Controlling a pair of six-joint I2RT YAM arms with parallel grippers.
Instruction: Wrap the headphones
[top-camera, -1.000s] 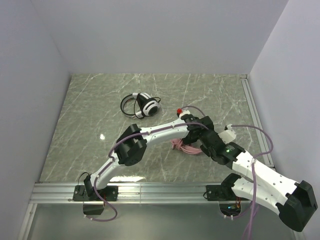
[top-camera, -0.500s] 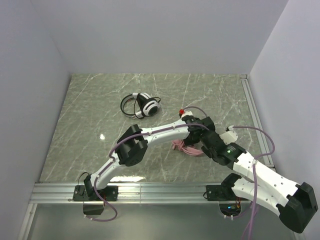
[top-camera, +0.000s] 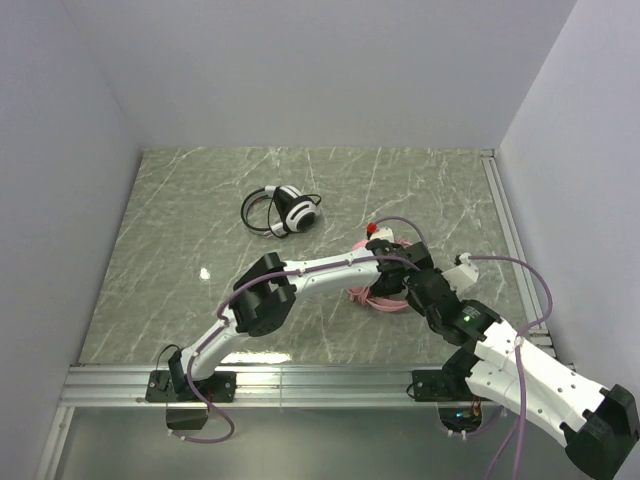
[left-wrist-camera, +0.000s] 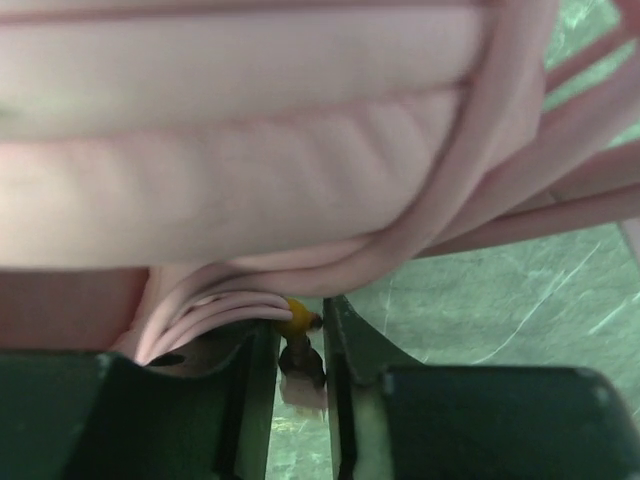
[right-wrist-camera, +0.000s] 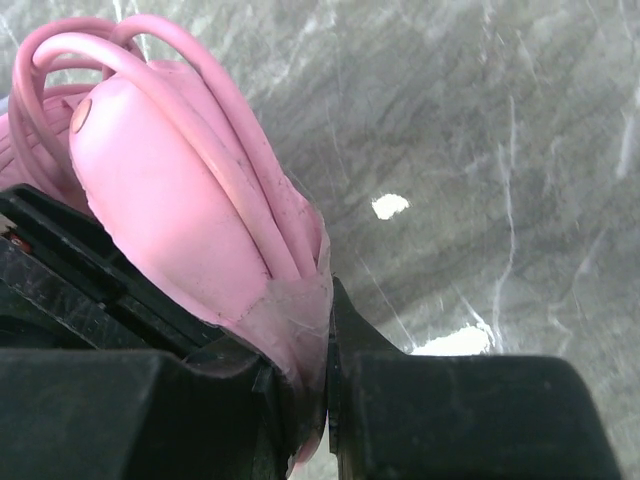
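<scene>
The pink headphones are held up above the marble table right of centre, mostly covered by both grippers. In the left wrist view their ear pad fills the top, with pink cable loops below it. My left gripper has its jaws close together on the cable's gold-tipped plug, right against the pad. My right gripper is shut on the edge of the pink ear cup, with cable lying over the cup. The black and white headphones lie apart at the back, cable looped round them.
The grey marble table is walled by white panels at the back and both sides. A metal rail runs along the right edge and another along the near edge by the arm bases. The two arms cross closely over the pink headset.
My left gripper has moved nearer and down onto the pink headphones. The right arm has shifted slightly nearer with it. The black and white headphones have not moved.
</scene>
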